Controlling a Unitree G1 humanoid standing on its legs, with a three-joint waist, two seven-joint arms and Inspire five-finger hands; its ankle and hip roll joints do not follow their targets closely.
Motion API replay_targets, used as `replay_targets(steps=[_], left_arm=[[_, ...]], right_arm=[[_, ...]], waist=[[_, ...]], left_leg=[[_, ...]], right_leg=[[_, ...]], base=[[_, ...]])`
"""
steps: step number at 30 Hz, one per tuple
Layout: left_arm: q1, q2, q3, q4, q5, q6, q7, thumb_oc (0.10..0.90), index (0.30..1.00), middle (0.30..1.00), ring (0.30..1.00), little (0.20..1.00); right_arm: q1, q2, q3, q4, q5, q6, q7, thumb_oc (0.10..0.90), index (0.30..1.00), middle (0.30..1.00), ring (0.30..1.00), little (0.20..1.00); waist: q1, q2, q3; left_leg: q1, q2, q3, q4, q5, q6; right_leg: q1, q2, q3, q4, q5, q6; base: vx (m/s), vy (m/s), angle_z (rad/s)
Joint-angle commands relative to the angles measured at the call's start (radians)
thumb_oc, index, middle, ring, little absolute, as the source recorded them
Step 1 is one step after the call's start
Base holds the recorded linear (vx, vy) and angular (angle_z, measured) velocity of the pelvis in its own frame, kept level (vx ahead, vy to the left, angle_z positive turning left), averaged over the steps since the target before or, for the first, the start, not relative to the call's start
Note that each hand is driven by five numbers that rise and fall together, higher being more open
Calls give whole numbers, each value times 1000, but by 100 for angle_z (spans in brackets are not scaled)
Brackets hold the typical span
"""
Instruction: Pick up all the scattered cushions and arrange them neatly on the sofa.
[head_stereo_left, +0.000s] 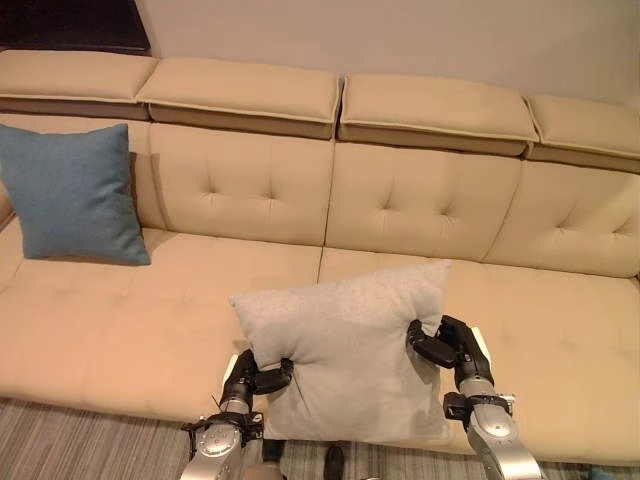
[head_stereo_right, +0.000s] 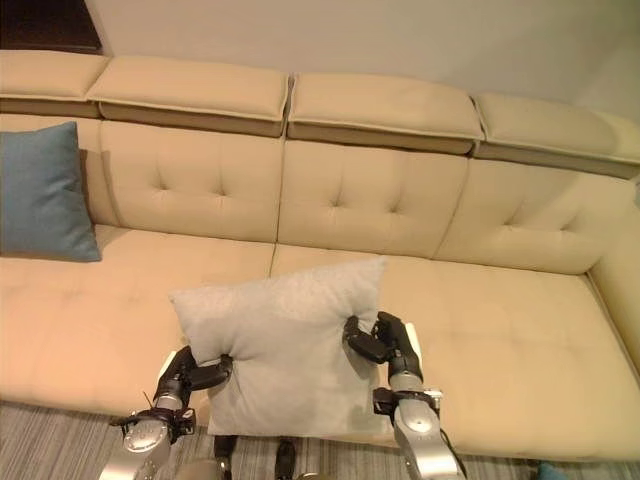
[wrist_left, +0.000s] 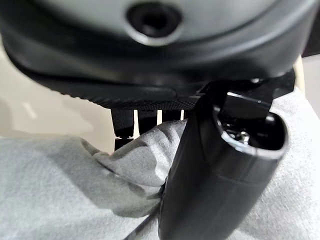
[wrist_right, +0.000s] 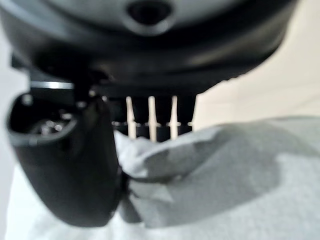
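A light grey cushion (head_stereo_left: 345, 345) hangs in front of the tan sofa (head_stereo_left: 160, 300), over the middle of its seat edge. My left hand (head_stereo_left: 252, 378) pinches the cushion's left edge and my right hand (head_stereo_left: 443, 346) pinches its right edge. In the left wrist view the thumb (wrist_left: 220, 170) presses the grey cloth (wrist_left: 75, 190) against the fingers behind it. The right wrist view has the thumb (wrist_right: 70, 165) clamped on a fold of the grey cloth (wrist_right: 225, 165). A blue cushion (head_stereo_left: 72, 192) leans upright against the sofa's backrest at the far left.
The sofa's tufted backrest (head_stereo_left: 400, 200) runs the full width, with headrest pads (head_stereo_left: 240, 92) on top. Striped carpet (head_stereo_left: 90, 445) lies before the sofa. The seat to the right (head_stereo_right: 500, 340) and between the two cushions is bare.
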Motion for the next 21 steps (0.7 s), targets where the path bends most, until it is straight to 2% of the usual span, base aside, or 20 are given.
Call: replay_targets(steps=[1, 5, 7, 11, 13, 15, 18, 21], left_arm=[[-67, 16, 2, -149, 21, -106, -28, 400, 300, 300, 300, 300], [-59, 28, 21, -170, 16, -108, -20, 400, 300, 300, 300, 300], [-62, 35, 31, -174, 16, -110, -14, 400, 300, 300, 300, 300], [-70, 36, 38, -169, 18, -114, -11, 400, 300, 300, 300, 300], [-83, 32, 33, -168, 17, -122, -2, 400, 300, 300, 300, 300], [-84, 31, 33, -176, 21, -123, -4, 400, 300, 300, 300, 300], [-91, 20, 25, -170, 19, -128, -5, 400, 300, 300, 300, 300], [-74, 15, 23, -174, 17, -122, -15, 400, 300, 300, 300, 300]], right_arm=[[-80, 25, 9, -119, 5, -108, 19, 400, 300, 300, 300, 300], [-93, 39, 18, -121, -8, -105, 24, 400, 300, 300, 300, 300], [-109, 53, 26, -125, -8, -109, 26, 400, 300, 300, 300, 300], [-115, 66, 34, -129, -11, -114, 29, 400, 300, 300, 300, 300], [-118, 61, 42, -129, -18, -114, 27, 400, 300, 300, 300, 300], [-119, 59, 40, -131, -23, -117, 24, 400, 300, 300, 300, 300], [-109, 55, 25, -125, -22, -115, 18, 400, 300, 300, 300, 300], [-82, 44, 8, -125, -5, -110, 21, 400, 300, 300, 300, 300]], waist=[[35, -17, -111], [49, -11, -113], [53, -1, -100], [47, 2, -89], [35, -4, -82], [34, -8, -81], [29, -11, -91], [25, -10, -120]], left_leg=[[-1, -27, 19, 94, -148, -14], [22, -35, 43, 91, -168, 12], [35, -38, 53, 87, -176, 33], [54, -42, 54, 85, -187, 45], [63, -57, 45, 89, -194, 44], [59, -58, 42, 102, -196, 41], [67, -60, 28, 101, -202, 35], [100, -59, 27, 79, -208, 25]], right_leg=[[22, -135, -16, 111, -86, 132], [-8, -160, 5, 182, -82, 153], [-58, -176, 8, 281, -79, 170], [-113, -172, 17, 358, -71, 175], [-117, -152, 14, 287, -69, 160], [-108, -157, 7, 267, -63, 161], [-89, -137, 27, 226, -57, 151], [-29, -133, 0, 156, -61, 139]], base=[[117, 194, -25], [20, 120, -20], [-30, 131, -27], [-6, 37, -16], [2, -9, -3], [2, -43, -5], [73, -90, 4], [141, -75, 14]])
